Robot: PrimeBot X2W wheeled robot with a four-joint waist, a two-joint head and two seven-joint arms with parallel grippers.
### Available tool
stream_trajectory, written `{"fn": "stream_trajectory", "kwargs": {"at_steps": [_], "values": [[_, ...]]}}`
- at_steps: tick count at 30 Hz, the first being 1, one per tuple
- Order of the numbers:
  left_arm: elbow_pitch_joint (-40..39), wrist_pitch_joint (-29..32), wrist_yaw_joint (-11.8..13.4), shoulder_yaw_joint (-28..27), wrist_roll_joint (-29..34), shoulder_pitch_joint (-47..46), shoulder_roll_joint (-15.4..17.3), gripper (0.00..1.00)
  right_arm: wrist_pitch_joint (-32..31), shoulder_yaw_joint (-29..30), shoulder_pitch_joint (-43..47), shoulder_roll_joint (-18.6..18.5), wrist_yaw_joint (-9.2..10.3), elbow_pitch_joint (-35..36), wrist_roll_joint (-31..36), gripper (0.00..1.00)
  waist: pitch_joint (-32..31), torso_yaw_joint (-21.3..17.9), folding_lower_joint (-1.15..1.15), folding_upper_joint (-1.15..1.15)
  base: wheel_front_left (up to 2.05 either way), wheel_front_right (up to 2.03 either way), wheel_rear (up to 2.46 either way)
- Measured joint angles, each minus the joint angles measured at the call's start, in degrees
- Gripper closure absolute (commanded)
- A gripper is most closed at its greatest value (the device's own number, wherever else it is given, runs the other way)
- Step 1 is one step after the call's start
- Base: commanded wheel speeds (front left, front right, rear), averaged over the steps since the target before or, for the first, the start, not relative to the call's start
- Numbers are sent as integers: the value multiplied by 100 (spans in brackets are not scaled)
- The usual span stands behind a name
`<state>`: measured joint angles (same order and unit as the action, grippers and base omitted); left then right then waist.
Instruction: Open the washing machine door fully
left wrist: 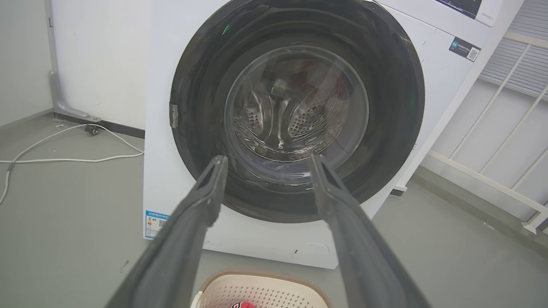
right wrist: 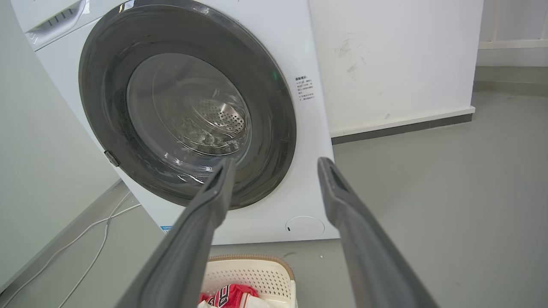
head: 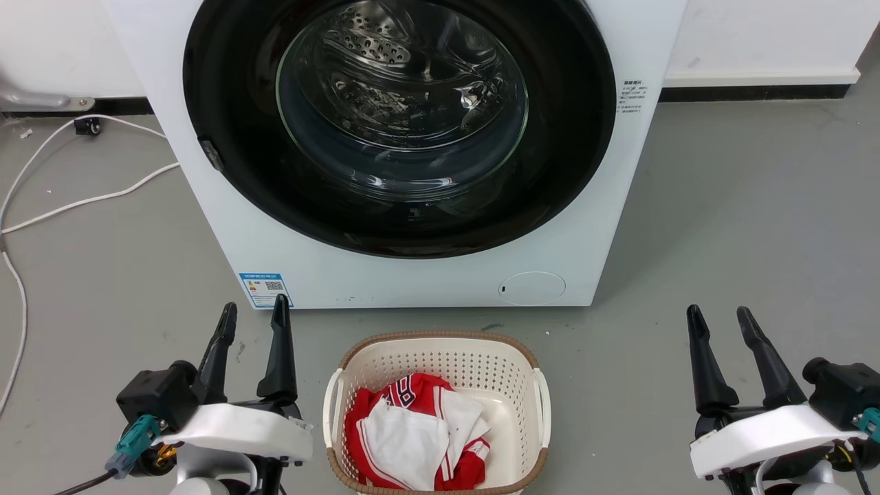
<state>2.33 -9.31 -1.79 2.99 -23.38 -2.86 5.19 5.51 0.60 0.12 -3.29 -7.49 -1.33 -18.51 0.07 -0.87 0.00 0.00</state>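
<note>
Washing machine door (head: 402, 117) lies shut, flush in the washing machine (head: 412, 282) front. Your left gripper (head: 254, 304) and right gripper (head: 718, 311) hover well short of that machine, jaws apart, empty; laundry basket (head: 440, 337) stands just before it.

floor (head: 742, 206): smooth grey, evenly lit | walls (left wrist: 102, 64): 2, white, meeting at a corner | baseboard (head: 753, 91): dark strip (white ledge above it) | cables (head: 89, 200): white, loose on the floor | railing (left wrist: 488, 185): white bars beside a slatted panel (left wrist: 513, 60)
</note>
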Motion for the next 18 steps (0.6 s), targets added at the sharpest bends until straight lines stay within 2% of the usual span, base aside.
{"fn": "stream_trajectory", "kwargs": {"at_steps": [18], "values": [[-198, -243, 292, 126, 865, 54, 113, 0, -101, -26, 110, 10, -1, 188, 977, 0, 7, -3, 0, 0, 0, 0, 0]]}}
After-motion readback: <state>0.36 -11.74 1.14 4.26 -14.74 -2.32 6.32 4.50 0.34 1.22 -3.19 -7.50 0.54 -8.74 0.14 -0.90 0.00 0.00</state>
